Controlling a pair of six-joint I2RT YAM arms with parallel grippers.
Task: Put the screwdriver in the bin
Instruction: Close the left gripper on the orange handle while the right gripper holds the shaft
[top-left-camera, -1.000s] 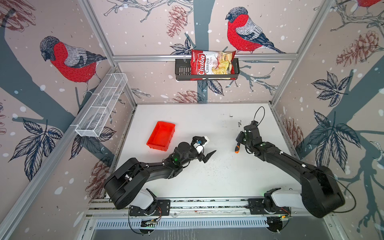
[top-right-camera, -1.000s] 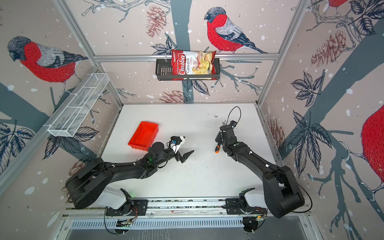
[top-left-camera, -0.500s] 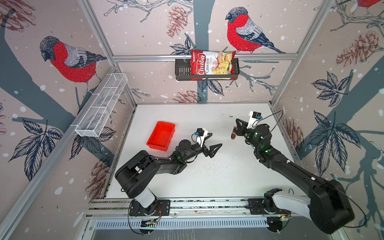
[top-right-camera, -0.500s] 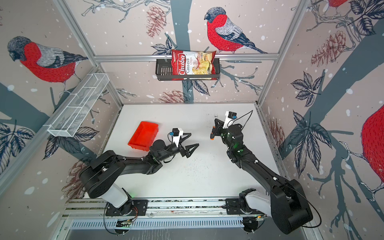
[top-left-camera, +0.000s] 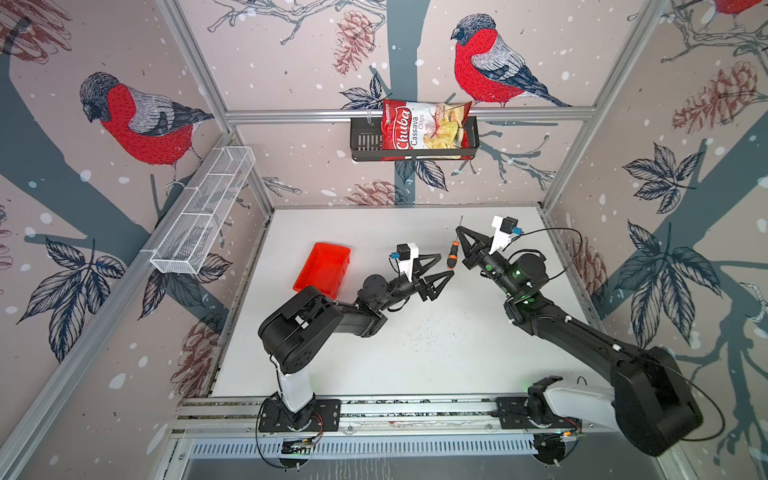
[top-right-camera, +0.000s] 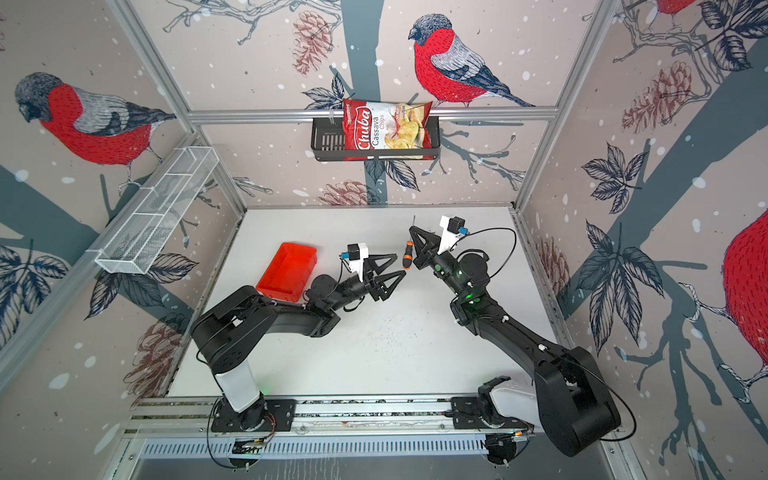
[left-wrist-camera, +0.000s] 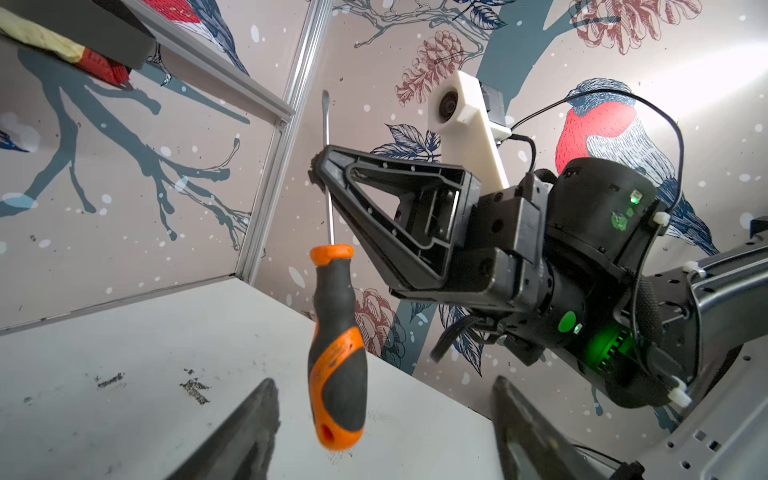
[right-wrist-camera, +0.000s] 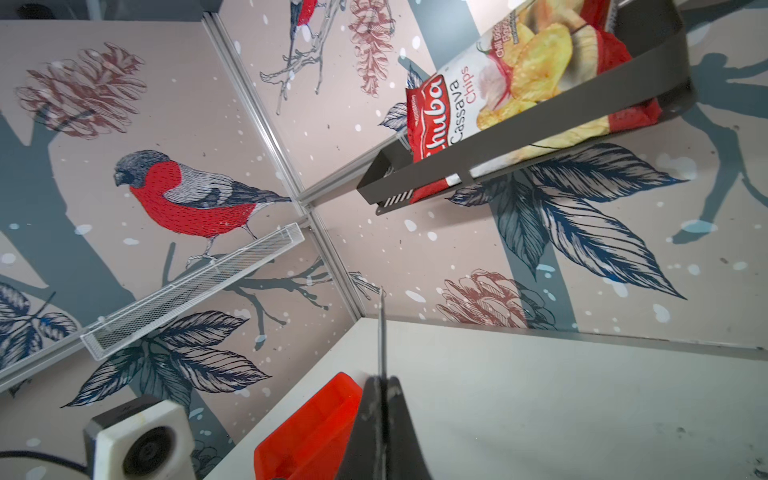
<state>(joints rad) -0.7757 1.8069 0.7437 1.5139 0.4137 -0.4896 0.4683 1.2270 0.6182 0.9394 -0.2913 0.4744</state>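
Orange-handled screwdriver (top-left-camera: 451, 254) hangs, shaft pinched in the right hand (top-left-camera: 459, 231); left hand (top-left-camera: 444, 264), spread wide, flanks the handle, apparently without touching. Red bin (top-left-camera: 322, 270) lies left.

bin (top-left-camera: 322, 270) left of screwdriver (top-left-camera: 452, 254), chip bag (top-left-camera: 424, 131) in wall basket (top-left-camera: 365, 141)

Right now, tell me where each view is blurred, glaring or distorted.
Left wrist view: screwdriver sharp, left pincer fingers soft, wall patch washed out by glare. Right wrist view: right pincer a dark blur. Both top views: even light, faint arm shadows on the table, walls splayed.
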